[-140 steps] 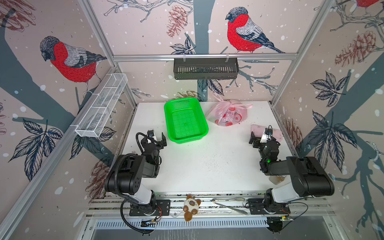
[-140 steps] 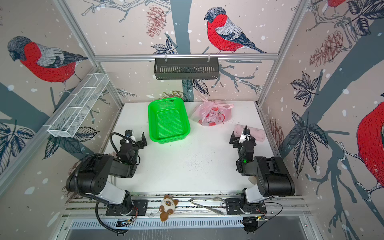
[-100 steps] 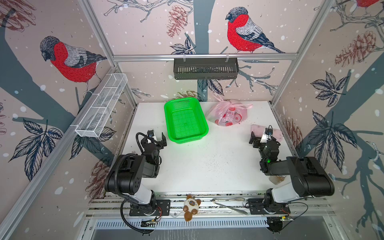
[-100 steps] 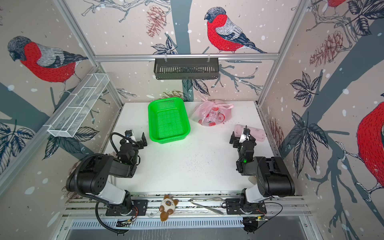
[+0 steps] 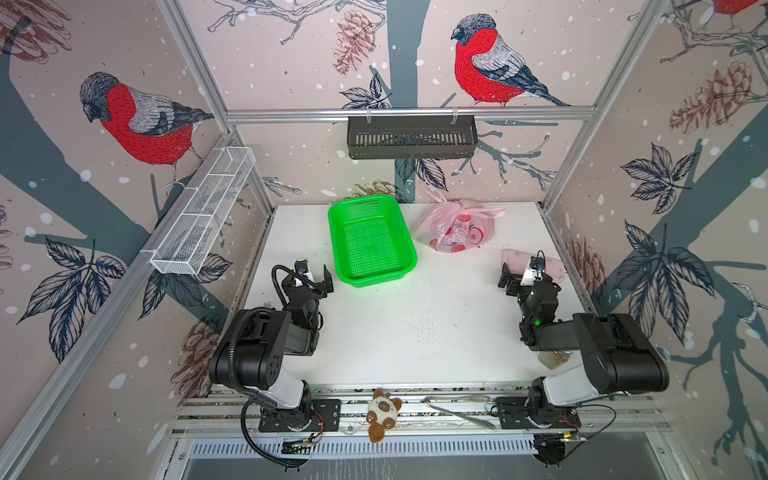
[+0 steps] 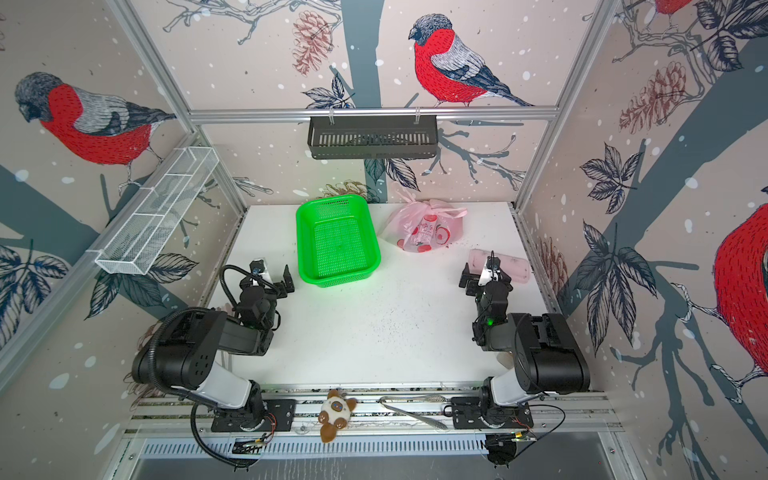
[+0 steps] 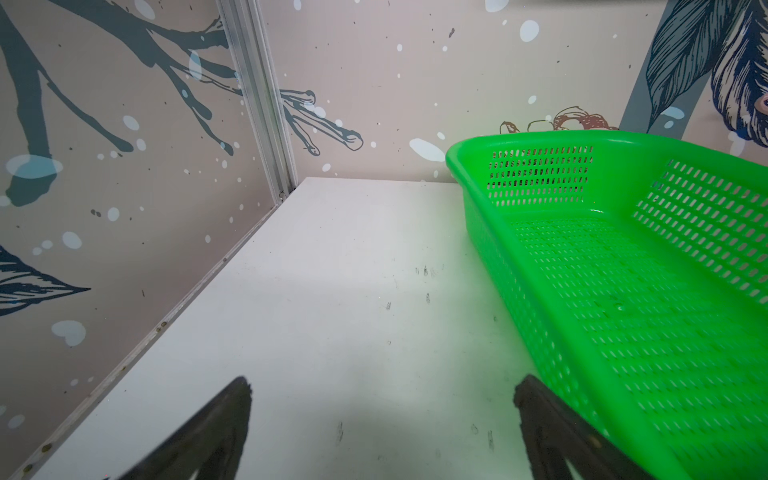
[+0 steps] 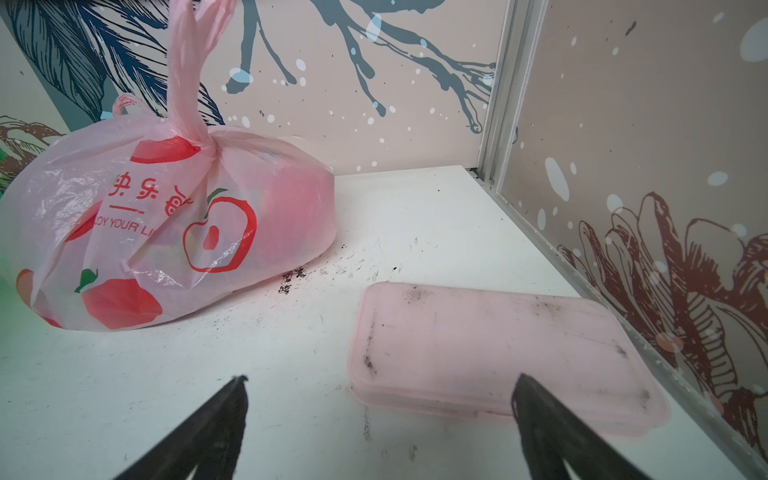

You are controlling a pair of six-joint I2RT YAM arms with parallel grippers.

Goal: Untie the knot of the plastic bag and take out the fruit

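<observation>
Both arms sit folded low near their bases, forearms reaching forward, the left gripper (image 5: 314,272) and the right gripper (image 5: 524,271) each level with jaws spread wide apart.

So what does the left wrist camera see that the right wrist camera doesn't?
Only the left wrist view clearly shows the green basket. Only the right wrist view shows the plastic bag, its knot tied, and a flat pink case lying apart from it. Both show the white table, patterned walls and an open end effector: the left end effector and the right end effector.
</observation>
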